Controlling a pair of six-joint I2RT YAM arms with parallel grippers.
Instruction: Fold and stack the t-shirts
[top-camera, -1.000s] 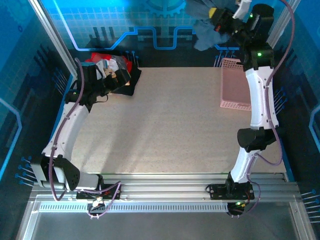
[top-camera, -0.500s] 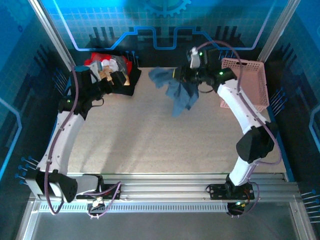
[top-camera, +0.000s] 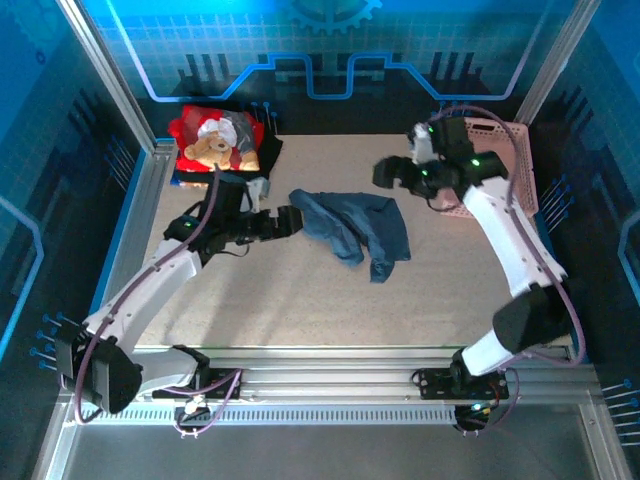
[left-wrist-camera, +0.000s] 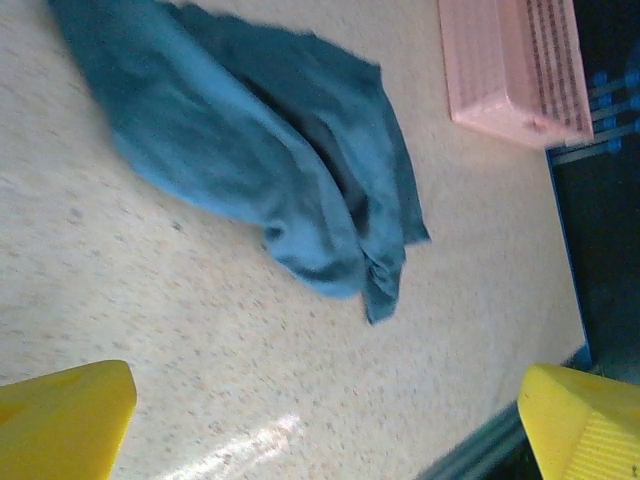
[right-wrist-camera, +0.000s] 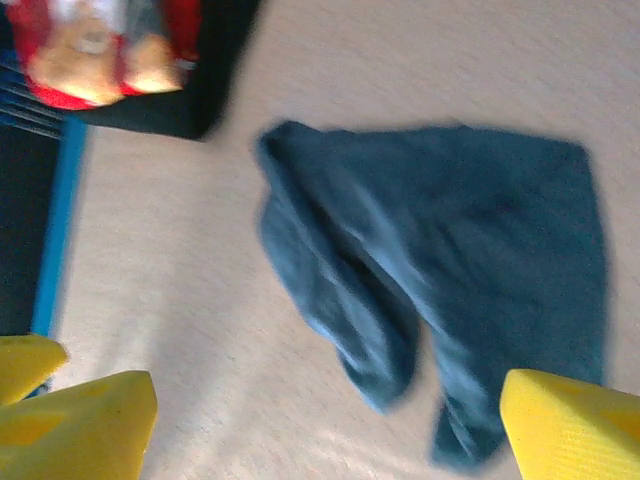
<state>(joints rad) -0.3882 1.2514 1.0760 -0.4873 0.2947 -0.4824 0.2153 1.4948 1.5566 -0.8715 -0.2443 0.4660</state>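
Observation:
The slate-blue t-shirt (top-camera: 352, 228) lies crumpled in the middle of the table. My left gripper (top-camera: 285, 221) stands open at its left edge, with nothing between the yellow fingertips (left-wrist-camera: 62, 418). In the left wrist view the blue shirt (left-wrist-camera: 262, 165) is ahead of the open left gripper (left-wrist-camera: 320, 430). My right gripper (top-camera: 394, 173) hovers open above the shirt's back right corner. In the right wrist view the blue shirt (right-wrist-camera: 452, 262) lies below the right gripper (right-wrist-camera: 325, 430). The red teddy-bear t-shirt (top-camera: 213, 140) rests on the black t-shirt (top-camera: 270, 150) at the back left.
The pink lattice basket (top-camera: 515, 150) stands at the back right edge, partly behind my right arm; its wall (left-wrist-camera: 505, 62) appears in the left wrist view. Bare table stretches from the blue shirt to the near edge. Blue frame rails border both sides.
The right arm swung the blue shirt from high at the back right over the table and let go; it now lies there. The left arm moved from the red and black pile to the shirt.

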